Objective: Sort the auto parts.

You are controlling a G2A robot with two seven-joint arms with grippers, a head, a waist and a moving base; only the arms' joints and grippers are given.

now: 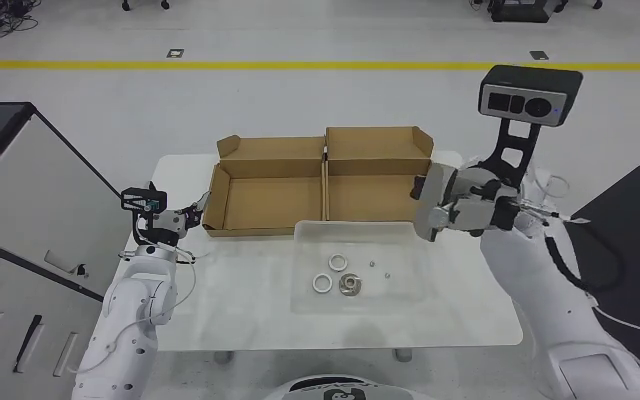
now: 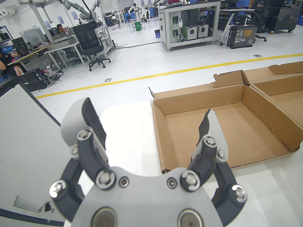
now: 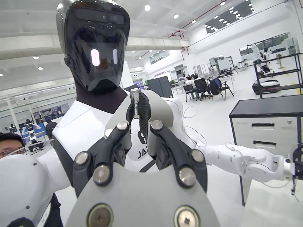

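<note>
Auto parts are gathered in a shallow translucent plastic tray (image 1: 440, 290), which is set on the white counter (image 1: 240, 300) from its centre toward 6 o'clock. One white plastic ring (image 1: 338, 262) is seen at 12 o'clock of the group and a second white ring (image 1: 321, 283) at 8 o'clock. A toothed metal piece (image 1: 350, 286) lies just beside the second ring, and two tiny bits of hardware (image 1: 372, 264) lie apart at 2 o'clock. Just beyond the tray's 12 o'clock rim, two open brown cardboard boxes are placed side by side, the left-hand box (image 1: 265, 200) touching the right-hand box (image 1: 370, 195) along a shared wall. The left end effector (image 2: 149, 114) is held at 9 o'clock of the counter, near the left-hand box's outer corner, with its fingers spread wide and nothing between them. The right end effector (image 3: 138, 100) is held at 3 o'clock, by the right-hand box's outer wall, and is closed on a threaded metal bolt (image 3: 135, 106), which is pinched lengthwise between the ribbed pads.
</note>
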